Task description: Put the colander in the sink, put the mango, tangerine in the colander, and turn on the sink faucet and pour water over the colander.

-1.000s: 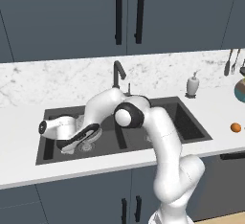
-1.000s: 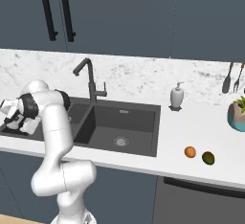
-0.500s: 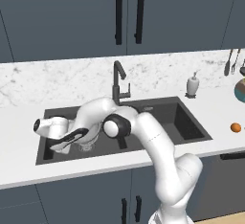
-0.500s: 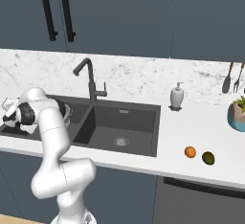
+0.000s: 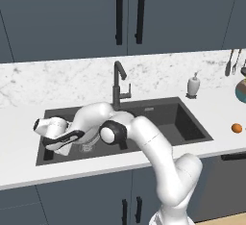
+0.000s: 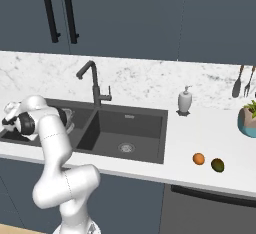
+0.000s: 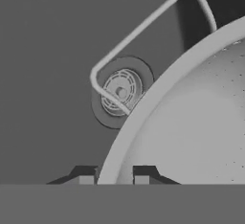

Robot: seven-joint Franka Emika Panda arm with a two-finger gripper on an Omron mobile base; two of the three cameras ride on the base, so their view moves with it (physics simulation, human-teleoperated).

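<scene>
One colander point(image 7: 191, 122), one tangerine point(image 6: 198, 158), one mango point(image 6: 217, 165)

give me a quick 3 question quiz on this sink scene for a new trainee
1. True or false: the tangerine and the mango already lie in the colander.
2. Which basin of the sink is the hand working in: A) the one left of the sink faucet, as the base views show it, B) the one right of it?
3. In the hand view, what stands between the two fingertips?

Key: 1. False, both lie side by side on the counter right of the sink. 2. A. 3. The colander's rim.
</scene>
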